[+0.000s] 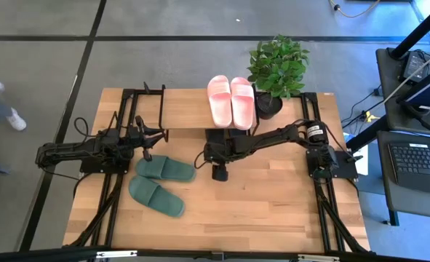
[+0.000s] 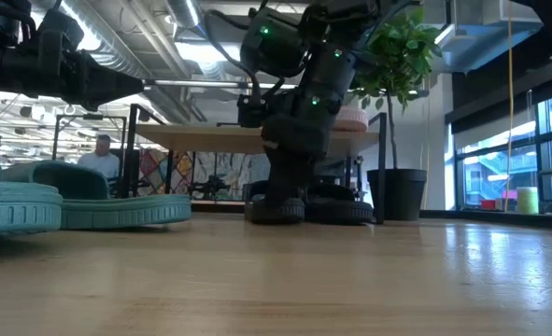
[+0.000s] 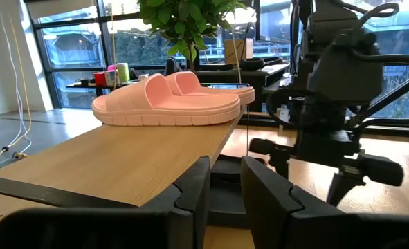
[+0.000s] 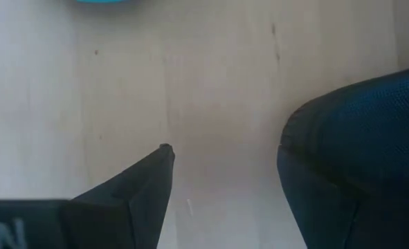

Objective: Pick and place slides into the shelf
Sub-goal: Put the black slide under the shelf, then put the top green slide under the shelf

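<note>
Shelf (image 1: 185, 109): low rack with a light wooden top board, standing at the far side of the tabletop (image 1: 273, 204).

Pink slides (image 1: 231, 100): pair, side by side on the right end of the shelf's top board, beside a potted plant (image 1: 276, 69).

Dark green slides (image 1: 160, 182): pair, lying on the tabletop in front of the shelf, left of centre, one nearer the shelf and one nearer the front edge.

Black slides (image 2: 308, 207): on the tabletop under the shelf's right part, largely hidden by the right arm.

Right tool (image 1: 218, 172): lowered to the tabletop just in front of the shelf, fingers spread, one beside a dark slide in the wrist view; not grasping.

Left tool (image 1: 158, 135): waiting at the shelf's left front, fingers parted, empty.
</note>
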`<state>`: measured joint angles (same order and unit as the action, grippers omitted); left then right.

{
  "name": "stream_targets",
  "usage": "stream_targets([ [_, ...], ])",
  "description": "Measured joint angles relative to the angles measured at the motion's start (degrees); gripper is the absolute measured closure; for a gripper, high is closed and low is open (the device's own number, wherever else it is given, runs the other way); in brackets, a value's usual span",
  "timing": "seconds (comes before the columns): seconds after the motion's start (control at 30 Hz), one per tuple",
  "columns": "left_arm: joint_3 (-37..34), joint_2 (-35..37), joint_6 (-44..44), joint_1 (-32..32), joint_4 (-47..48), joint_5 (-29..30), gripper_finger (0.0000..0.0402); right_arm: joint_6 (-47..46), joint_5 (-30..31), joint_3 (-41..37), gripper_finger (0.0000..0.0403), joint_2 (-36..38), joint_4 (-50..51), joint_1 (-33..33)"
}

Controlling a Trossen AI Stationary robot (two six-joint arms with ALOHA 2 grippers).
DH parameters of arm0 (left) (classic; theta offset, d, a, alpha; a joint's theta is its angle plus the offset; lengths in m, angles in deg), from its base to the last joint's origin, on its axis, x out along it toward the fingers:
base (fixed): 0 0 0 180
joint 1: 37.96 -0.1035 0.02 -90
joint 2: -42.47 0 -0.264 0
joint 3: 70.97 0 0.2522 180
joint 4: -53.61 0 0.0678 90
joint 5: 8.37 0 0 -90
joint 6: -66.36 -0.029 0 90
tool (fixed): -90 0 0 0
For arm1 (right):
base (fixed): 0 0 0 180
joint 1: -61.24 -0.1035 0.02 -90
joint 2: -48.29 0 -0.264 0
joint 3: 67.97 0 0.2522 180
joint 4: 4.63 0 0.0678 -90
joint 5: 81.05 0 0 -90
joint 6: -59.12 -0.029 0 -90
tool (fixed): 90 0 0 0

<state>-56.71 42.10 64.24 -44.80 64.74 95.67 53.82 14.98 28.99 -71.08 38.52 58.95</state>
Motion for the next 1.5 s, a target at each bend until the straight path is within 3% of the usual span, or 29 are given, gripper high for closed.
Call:
stream_targets([
  [0.37, -0.01, -0.01, 0.02, 0.01, 0.0, 0.0, 0.0325, -0.55, 0.15, 0.0, 0.0146, 0.33, 2.21, -0.3],
  [0.6, -0.01, 0.01, 0.06, 0.02, 0.0, -0.02, 0.0325, -3.52, 0.36, 0.0, 0.0146, 6.84, 6.7, -5.45],
  [0.67, -0.01, 0.0, 0.08, 0.0, -0.01, -0.02, 0.0325, -4.82, 3.32, 0.0, 0.0146, 9.28, 9.41, -7.19],
  [0.83, -0.01, 0.01, 1.4, -0.01, -0.02, -0.02, 0.0325, -9.61, 17.23, -0.42, 0.0146, 14.76, 20.21, -11.38],
  [0.9, -0.01, 0.01, 2.7, 0.01, -0.01, -0.02, 0.0325, -8.83, 18.94, -1.9, 0.0146, 16.91, 20.95, -12.62],
  [1.3, -0.01, 0.01, 5.02, -0.01, -0.39, 0.01, 0.0325, 1.46, 14.8, -30.96, 0.0146, 38.76, -5.04, -9.52],
  [1.5, -0.01, 0.01, 5.02, 0.02, -0.52, 0.39, 0.0325, 5.75, 10.18, -42.61, 0.0146, 52.25, -8.52, -7.6],
])
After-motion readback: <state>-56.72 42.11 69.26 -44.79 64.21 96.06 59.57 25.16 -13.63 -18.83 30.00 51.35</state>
